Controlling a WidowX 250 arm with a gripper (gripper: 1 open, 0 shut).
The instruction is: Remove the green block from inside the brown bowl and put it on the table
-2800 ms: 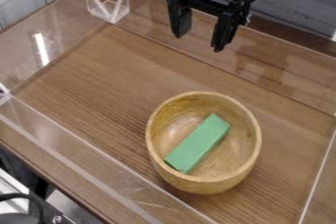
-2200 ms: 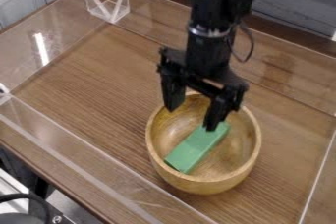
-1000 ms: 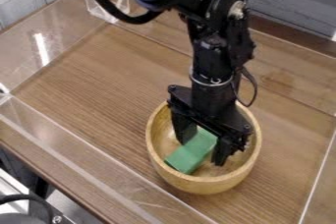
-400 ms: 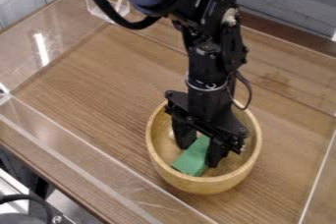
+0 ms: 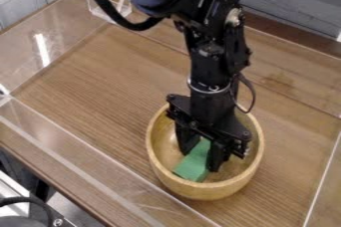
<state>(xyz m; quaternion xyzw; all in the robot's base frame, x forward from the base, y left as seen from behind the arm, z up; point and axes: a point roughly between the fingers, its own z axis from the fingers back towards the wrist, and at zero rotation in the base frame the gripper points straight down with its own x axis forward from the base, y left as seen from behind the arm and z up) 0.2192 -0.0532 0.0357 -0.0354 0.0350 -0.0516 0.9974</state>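
Note:
The brown bowl [image 5: 162, 142] sits on the table [image 5: 94, 82], near the front right. The black arm comes straight down into it from above. The green block [image 5: 194, 166] lies inside the bowl, its lower end showing below the fingers and its upper part hidden behind them. My gripper [image 5: 206, 152] is down in the bowl, with one black finger [image 5: 182, 143] on the block's left side and the other on its right, shut on the block. The block rests low in the bowl.
Clear acrylic walls [image 5: 80, 166] edge the tabletop on all sides. A small clear acrylic piece [image 5: 107, 2] stands at the back left. Bare wood-grain surface stretches to the left of and behind the bowl.
The fingers, already close around the block a second ago, are still at its sides. The arm has stayed where it was, down in the bowl.

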